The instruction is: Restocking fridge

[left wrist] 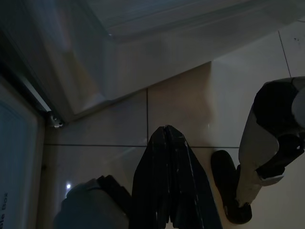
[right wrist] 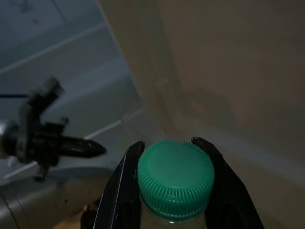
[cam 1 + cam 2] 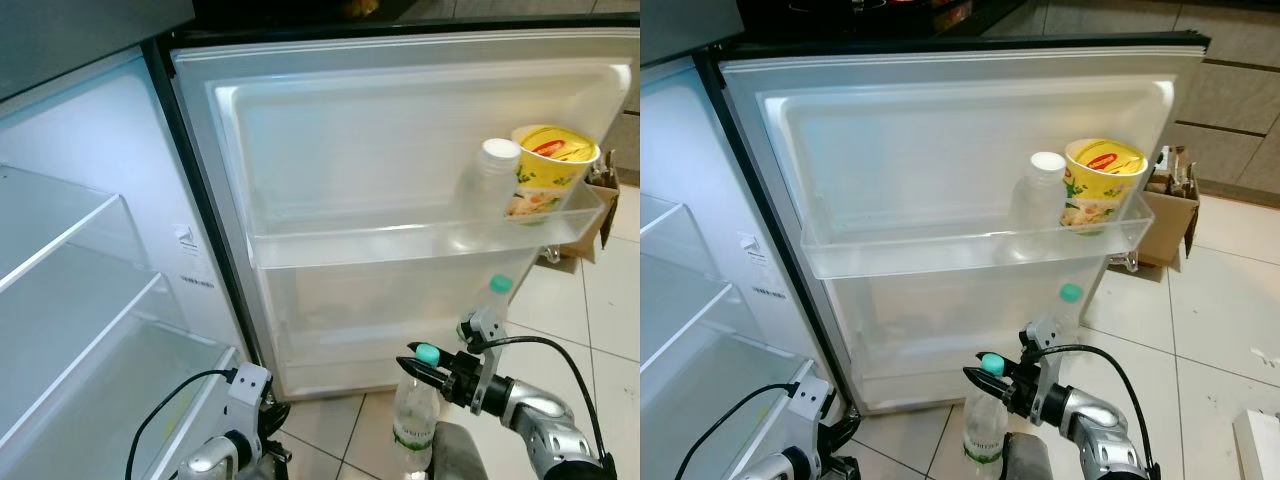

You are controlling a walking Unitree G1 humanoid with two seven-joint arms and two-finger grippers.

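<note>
The fridge stands open. Its door shelf (image 3: pixel 400 243) holds a white-capped bottle (image 3: pixel 492 175) and a yellow noodle cup (image 3: pixel 545 170). Lower in the door stands another bottle with a teal cap (image 3: pixel 499 285). Low in front of the door, my right gripper (image 3: pixel 425 360) is shut on the neck of a clear bottle (image 3: pixel 415 420). In the right wrist view the teal cap (image 2: pixel 175 176) sits between the two black fingers (image 2: pixel 125 181). My left gripper (image 1: pixel 167 138) hangs shut near the floor by the fridge's bottom corner, holding nothing.
Bare glass shelves (image 3: pixel 60 230) fill the fridge interior on the left. A cardboard box (image 3: pixel 1165 215) stands on the tiled floor (image 3: pixel 1230 300) past the door's far edge. My own leg (image 1: pixel 267 157) stands on the tiles close to the left gripper.
</note>
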